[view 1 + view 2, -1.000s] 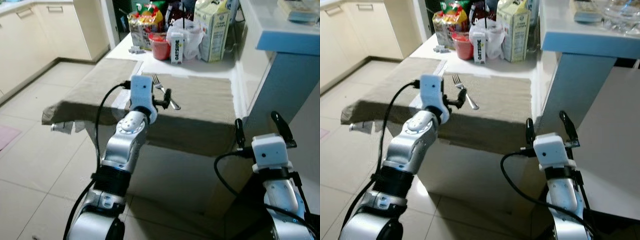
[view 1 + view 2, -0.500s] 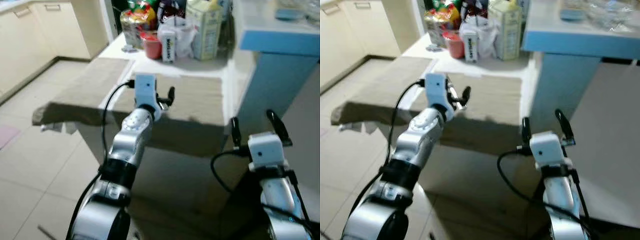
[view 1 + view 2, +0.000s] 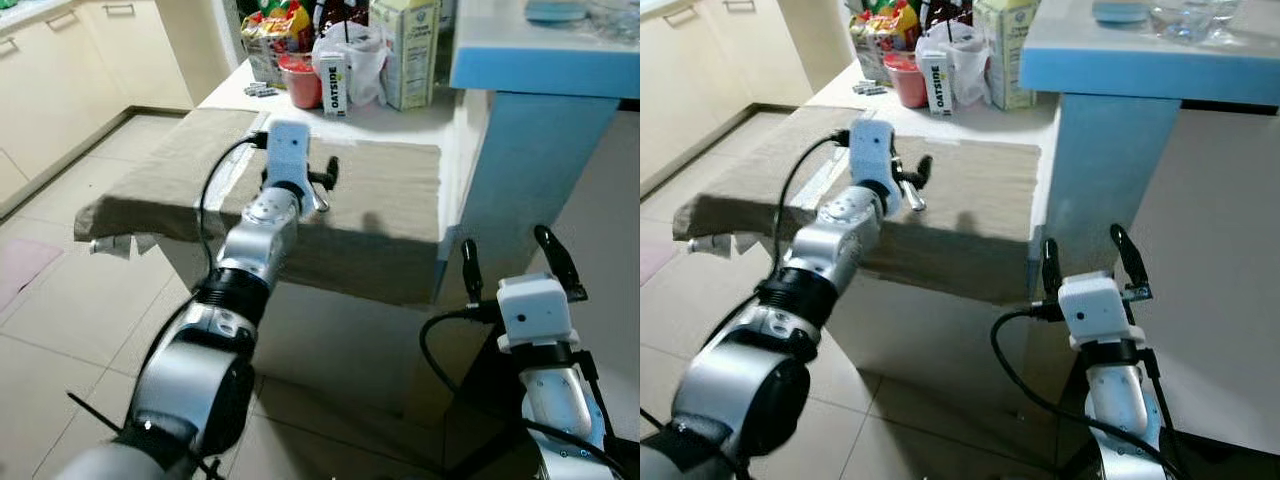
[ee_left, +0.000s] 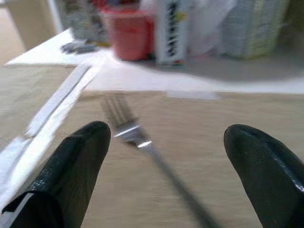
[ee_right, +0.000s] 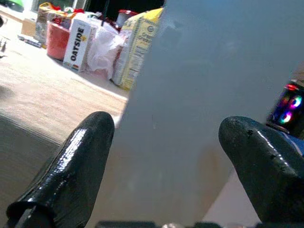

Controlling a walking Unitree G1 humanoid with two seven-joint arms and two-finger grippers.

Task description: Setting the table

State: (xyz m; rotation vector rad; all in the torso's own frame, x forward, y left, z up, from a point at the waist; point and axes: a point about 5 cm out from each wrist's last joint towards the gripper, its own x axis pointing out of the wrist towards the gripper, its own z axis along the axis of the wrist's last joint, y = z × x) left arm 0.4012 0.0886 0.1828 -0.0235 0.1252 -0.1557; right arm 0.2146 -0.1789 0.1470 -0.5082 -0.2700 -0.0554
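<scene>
Left eye view has cream cabinets (image 3: 60, 90) at the far left above a tiled floor (image 3: 60, 330), then the bench (image 3: 400, 130) with a beige cloth (image 3: 390, 200) draped over its near end. The left arm reaches out over the cloth, and its left pincer (image 3: 318, 180) hovers just above the fabric with its 2 black fingers (image 4: 76, 166) spread wide apart and pinching nothing. In the left wrist view a fork (image 4: 137, 140) lies flat on the cloth between those fingers, touching neither, tines pointing toward the groceries and handle running back toward the camera; a pale strip (image 4: 57, 102) lies on the cloth beside it. At the back of the bench stand a snack bag (image 3: 268, 40), a red cup (image 3: 300, 85), a small Oatside carton (image 3: 333, 85), a white plastic bag (image 3: 360, 60) and a tall carton (image 3: 405, 55), crowded close together. To the right of the bench rises a blue-edged counter (image 3: 540, 70) on a pale panel. Lower right, well apart from the fork, the right pincer (image 3: 512, 265) is held up off the bench beside that panel, its 2 fingers (image 5: 71, 166) also spread and holding nothing; the right wrist view looks past them at the panel and the groceries.
</scene>
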